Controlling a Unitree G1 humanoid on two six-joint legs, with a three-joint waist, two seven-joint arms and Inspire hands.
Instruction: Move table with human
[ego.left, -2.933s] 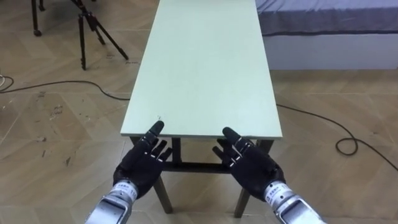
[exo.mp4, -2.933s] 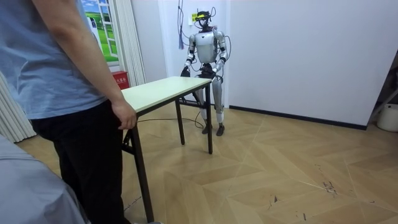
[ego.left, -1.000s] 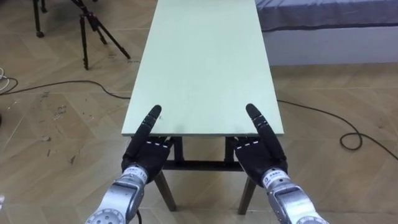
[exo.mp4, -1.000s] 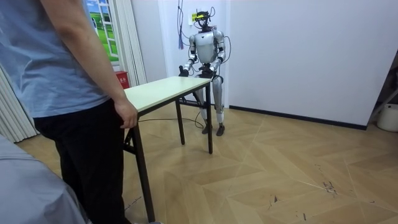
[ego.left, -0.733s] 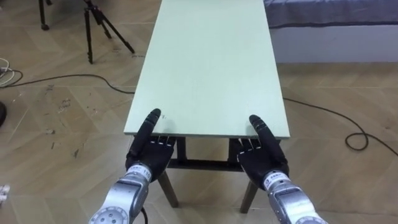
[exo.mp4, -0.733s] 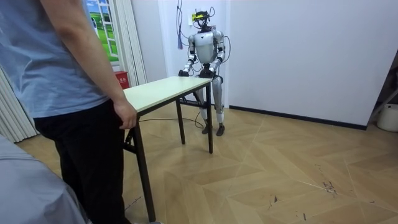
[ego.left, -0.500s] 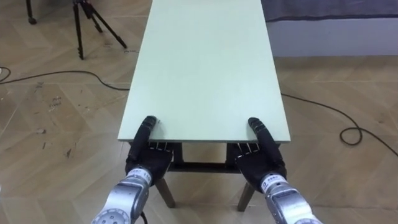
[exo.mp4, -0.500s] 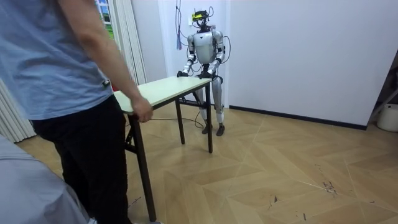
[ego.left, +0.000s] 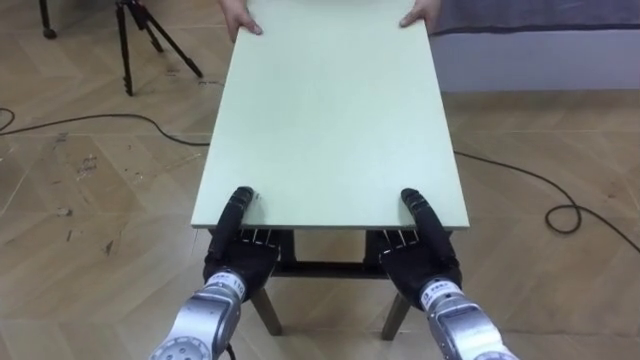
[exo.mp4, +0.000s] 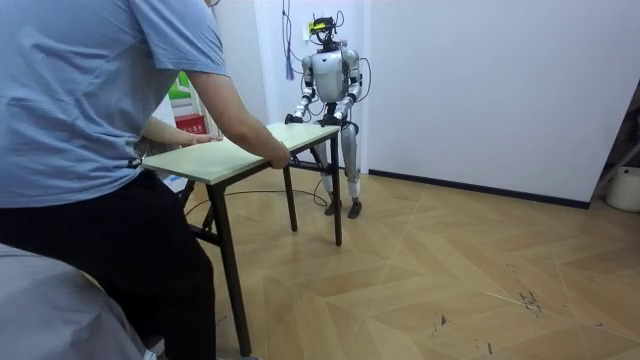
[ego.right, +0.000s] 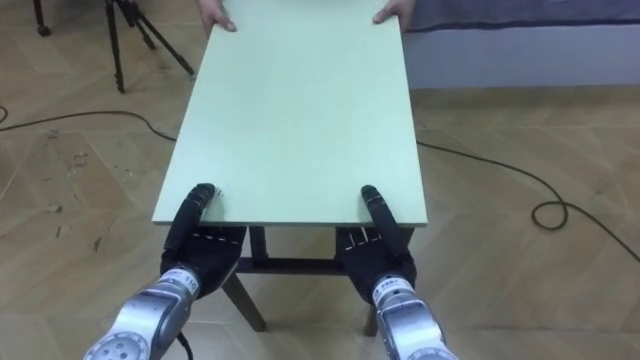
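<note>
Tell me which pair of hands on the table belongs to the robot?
The black pair at the near end of the table: left hand and right hand, thumbs on top. The person's bare hands hold the far end.

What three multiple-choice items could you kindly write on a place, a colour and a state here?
1. Where do the person's hands hold the table? A far end; B near end; C legs.
2. What colour is its top? A red; B pale green; C black.
3. How do the left robot hand and right robot hand meet it? A hanging clear; B palms flat mid-top; C thumbs on top at the near edge.
1 A, they clasp the corners opposite the robot; 2 B, plainly pale green; 3 C, both thumbs lie over the edge.
</note>
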